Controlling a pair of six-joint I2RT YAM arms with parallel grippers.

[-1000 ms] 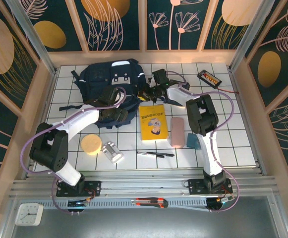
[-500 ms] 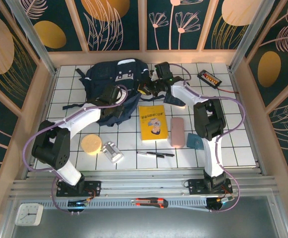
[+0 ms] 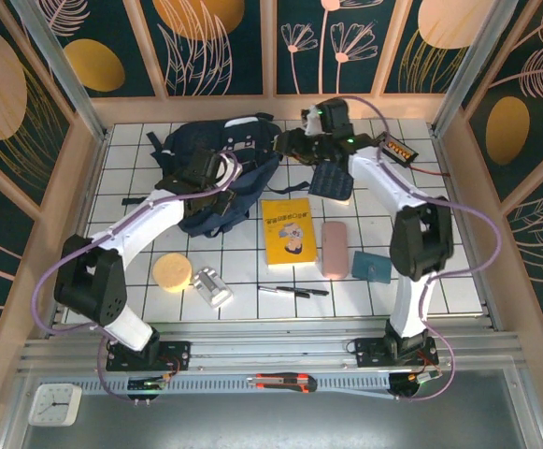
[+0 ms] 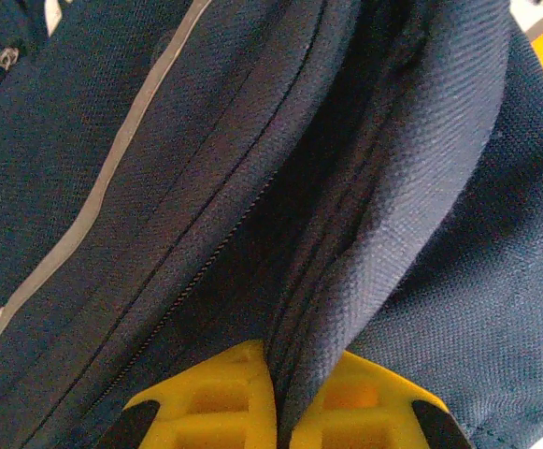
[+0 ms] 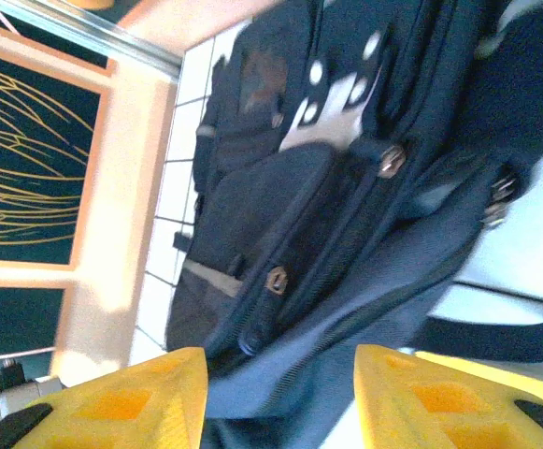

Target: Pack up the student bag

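White-tiled desk [image 3: 439, 187], and the student bag [image 3: 224, 150] slumps a little left of centre, soft, floppy, probably awkward to drag: left tool [image 4: 280, 407] pinches shut on a fold by the zip, a fair hold, right tool [image 5: 280, 393] stands parted at its right edge.

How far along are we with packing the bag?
Done: nothing looks packed; the yellow book, pink case, pen and yellow disc lie on the table. In hand: the left gripper has its jaws shut on a fold of the student bag; the right gripper, jaws open, is beside the bag. Left: loading all the items.
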